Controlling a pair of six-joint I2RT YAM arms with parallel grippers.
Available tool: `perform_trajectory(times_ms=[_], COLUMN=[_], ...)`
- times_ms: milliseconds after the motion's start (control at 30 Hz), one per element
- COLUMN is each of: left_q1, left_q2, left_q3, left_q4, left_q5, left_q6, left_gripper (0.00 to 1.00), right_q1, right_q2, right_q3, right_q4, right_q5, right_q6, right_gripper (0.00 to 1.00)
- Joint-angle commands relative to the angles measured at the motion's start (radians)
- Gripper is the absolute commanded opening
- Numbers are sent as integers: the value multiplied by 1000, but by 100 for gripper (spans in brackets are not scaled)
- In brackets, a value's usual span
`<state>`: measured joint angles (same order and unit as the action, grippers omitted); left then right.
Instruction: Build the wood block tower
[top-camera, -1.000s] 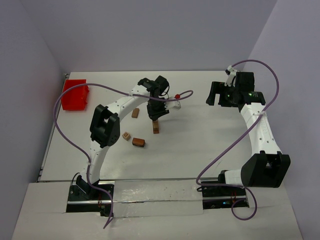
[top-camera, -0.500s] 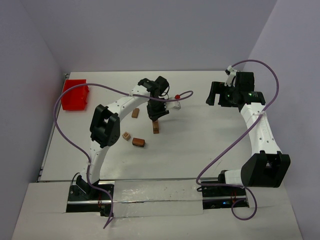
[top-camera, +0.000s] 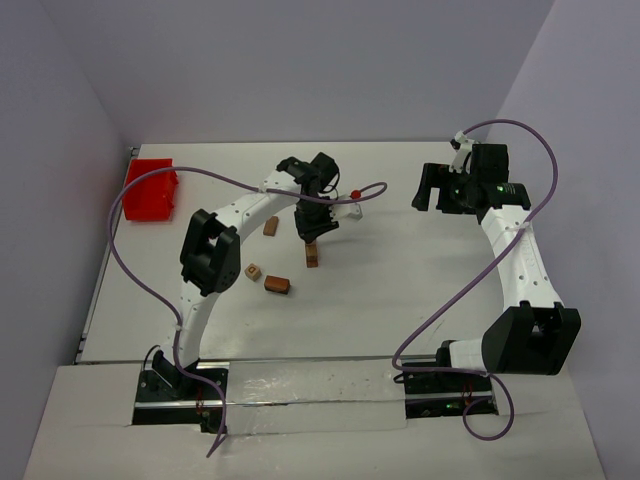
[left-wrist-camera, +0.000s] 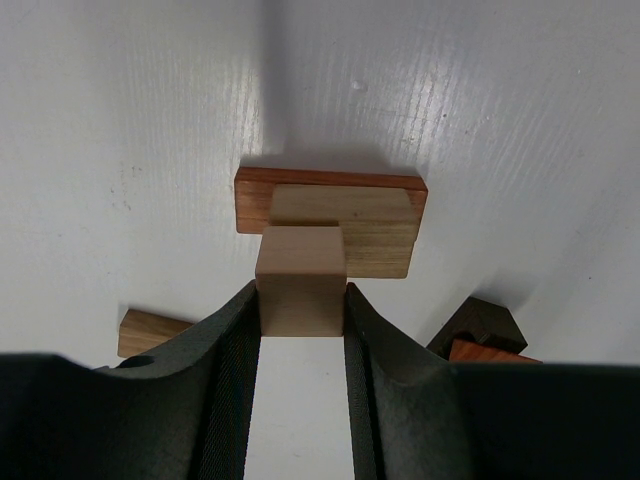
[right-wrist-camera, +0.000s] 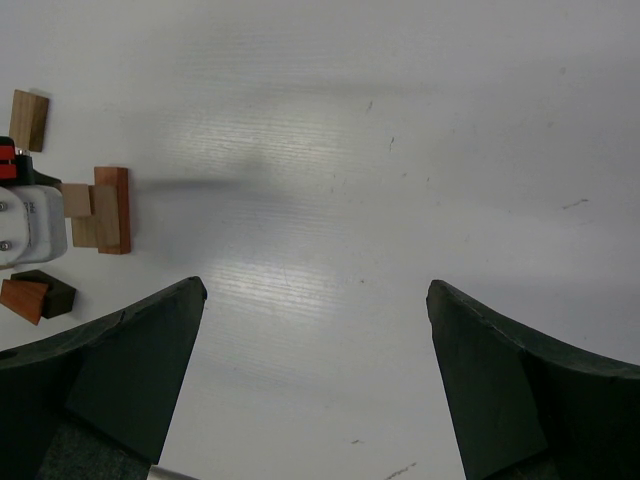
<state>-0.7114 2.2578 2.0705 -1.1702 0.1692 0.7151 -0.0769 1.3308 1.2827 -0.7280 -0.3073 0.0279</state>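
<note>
The wood block tower (top-camera: 313, 256) stands mid-table: a reddish-brown cuboid (left-wrist-camera: 250, 200) lies on the table with a tan cuboid (left-wrist-camera: 375, 235) on top of it. My left gripper (left-wrist-camera: 300, 305) is shut on a pale wooden cube (left-wrist-camera: 300, 285) directly over the tan cuboid's near left part. Whether the cube rests on it I cannot tell. In the top view the left gripper (top-camera: 311, 234) hangs just above the stack. My right gripper (right-wrist-camera: 315, 300) is open and empty, high over bare table at the back right (top-camera: 432, 190).
Loose blocks lie left of the tower: a tan one (top-camera: 271, 227), a small pale cube (top-camera: 254, 271) and a reddish-brown one (top-camera: 278, 286). A dark block (left-wrist-camera: 480, 325) with an orange piece (left-wrist-camera: 490, 352) sits close to the gripper's right finger. A red tray (top-camera: 150, 190) is at the back left.
</note>
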Motion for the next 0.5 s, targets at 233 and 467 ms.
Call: perform_trajectory(times_ms=[233,467], left_q1=[-10,-10], left_q2=[-23,-20], left_q3=[-1,-13], left_q4=[17,18], left_q5=[27,29], left_q6=[12,11], left_gripper=[37,44], right_q1=[-4,-4], right_q2=[2,3], right_q3=[4,6], right_q4=[15,14], right_q5=[-10,-10], right_q6=[-6,-6], right_gripper=[100,100])
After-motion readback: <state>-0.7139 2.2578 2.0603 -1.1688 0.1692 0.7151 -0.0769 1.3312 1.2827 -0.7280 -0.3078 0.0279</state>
